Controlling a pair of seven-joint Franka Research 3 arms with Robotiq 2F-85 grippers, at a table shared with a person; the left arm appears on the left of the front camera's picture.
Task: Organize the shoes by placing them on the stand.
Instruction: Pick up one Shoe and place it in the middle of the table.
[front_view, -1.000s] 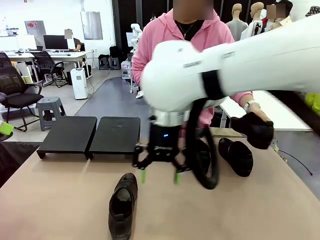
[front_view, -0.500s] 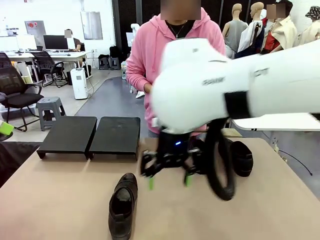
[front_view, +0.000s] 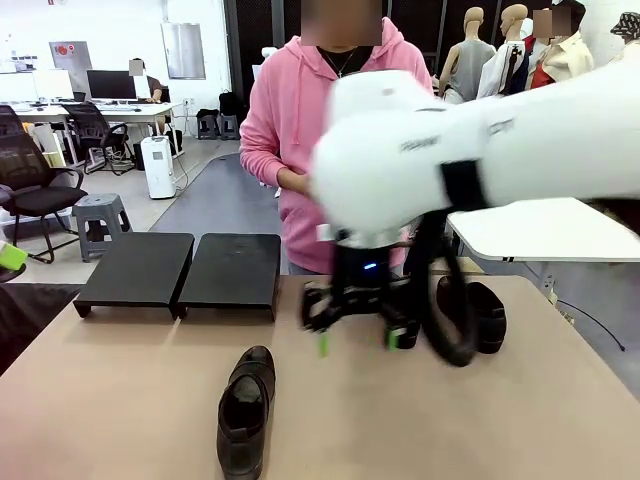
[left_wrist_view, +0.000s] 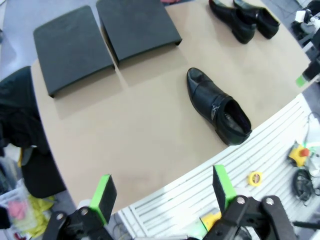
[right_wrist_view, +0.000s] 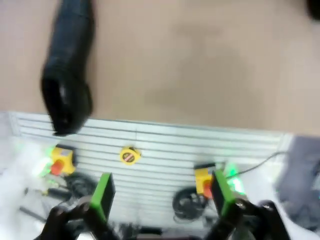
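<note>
The right gripper (front_view: 359, 342) hangs well above the table (front_view: 520, 430). Its two green fingers are spread wide, with nothing between them. The nearest shoe (front_view: 245, 410) lies off to the gripper's left and closer to the robot, not under it. If the fingers drop straight down from here, I think they will hit bare table and shut on air.

The shoe is shiny and smooth, so a pinch on its round toe could slip off. The open top edge looks like a safer spot to grab. Two more shoes (left_wrist_view: 232, 19) sit just behind the right gripper, and a sideways swing could knock them over.

The stand (front_view: 180, 270) is further off to the gripper's left, with no shoes on it. A person (front_view: 320, 130) stands close behind the table, so a fast reach could bump them. The left gripper (left_wrist_view: 162, 192) is high up, wide open too, holding nothing.
</note>
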